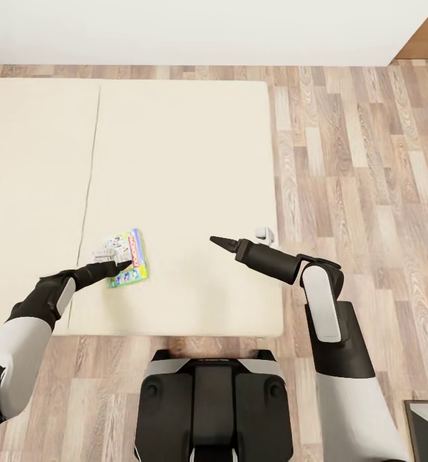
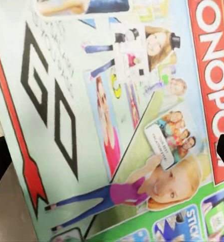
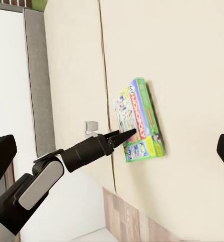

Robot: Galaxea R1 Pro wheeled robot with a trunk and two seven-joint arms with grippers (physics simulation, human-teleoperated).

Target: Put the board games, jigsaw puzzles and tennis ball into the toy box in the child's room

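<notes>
- The Monopoly board game (image 1: 126, 258) is lying flat on the beige bed (image 1: 175, 160), long axis running away from the robot.
- The left gripper (image 1: 120, 265) is hovering over the middle of the box, jaws spread, holding nothing.
- The right gripper (image 1: 221, 242) is waiting well apart to the right; its opening is unclear.

bare bed (image 1: 188, 160) lies open ahead of the right gripper (image 1: 221, 243); only the monopoly box (image 1: 129, 258), under the left gripper (image 1: 120, 265), interrupts it.
</notes>
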